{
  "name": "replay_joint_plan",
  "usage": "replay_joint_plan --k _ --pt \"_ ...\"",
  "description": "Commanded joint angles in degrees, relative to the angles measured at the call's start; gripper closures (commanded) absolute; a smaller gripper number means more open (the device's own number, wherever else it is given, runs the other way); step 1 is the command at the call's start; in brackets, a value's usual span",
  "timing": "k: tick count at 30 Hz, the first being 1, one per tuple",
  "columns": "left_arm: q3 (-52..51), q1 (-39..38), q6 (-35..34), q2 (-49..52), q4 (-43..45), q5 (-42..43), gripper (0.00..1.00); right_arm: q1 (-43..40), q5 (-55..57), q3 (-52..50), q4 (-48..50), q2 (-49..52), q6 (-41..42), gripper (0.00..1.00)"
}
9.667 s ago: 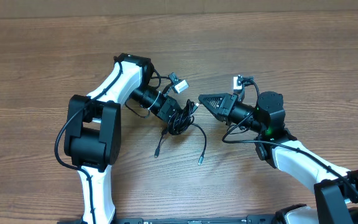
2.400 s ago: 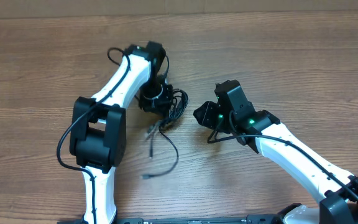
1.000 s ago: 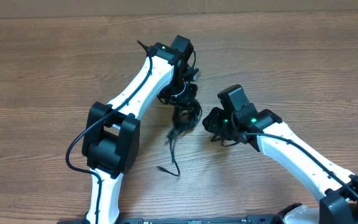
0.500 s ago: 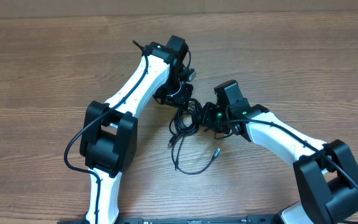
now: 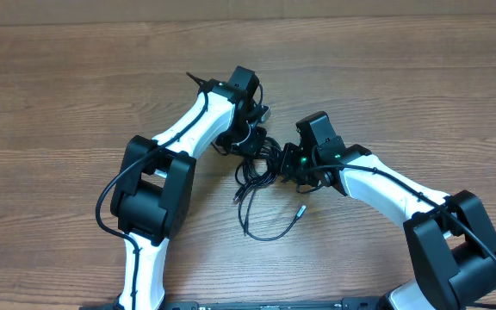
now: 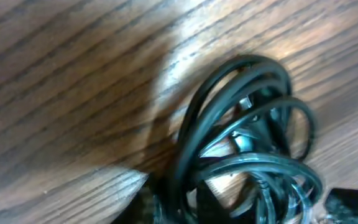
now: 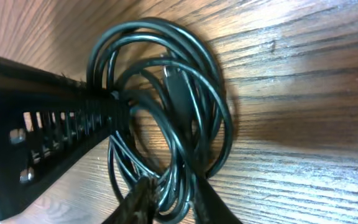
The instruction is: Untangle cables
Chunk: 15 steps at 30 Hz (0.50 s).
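Observation:
The cables point(image 5: 257, 172) are a bunch of thin black loops lying on the wooden table between the two arms. One loose strand point(image 5: 263, 234) curves toward the front and ends in a small plug point(image 5: 300, 209). My left gripper point(image 5: 250, 145) comes down on the bunch's far side. In the left wrist view, the coil point(image 6: 241, 143) lies in the right half of the frame and strands run between the dark, blurred jaws of that gripper point(image 6: 185, 205). My right gripper point(image 5: 284, 164) meets the bunch from the right. Its fingers point(image 7: 138, 199) are closing around several strands of the coil point(image 7: 166, 93).
The table point(image 5: 58, 95) is bare brown wood all round. In the right wrist view, the left gripper's black slatted body point(image 7: 42, 130) lies against the coil's left side. The two arms nearly touch over the bunch.
Over the last second the right arm moved down onto the bunch and the loose strand spread out toward the front. Both grippers have narrowed on the strands. The left arm moved down and a little sideways.

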Motion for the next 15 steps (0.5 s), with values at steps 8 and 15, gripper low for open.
replay_joint_plan --k 8,15 --pt "-1.36 0.72 2.36 0.52 2.86 0.17 0.96 -0.07 5.66 -1.18 -0.13 0.55 6.95 0.89" --pt "-1.36 0.68 2.38 0.50 2.16 0.31 0.73 -0.07 5.09 -1.18 1.38 2.86 10.14 0.91"
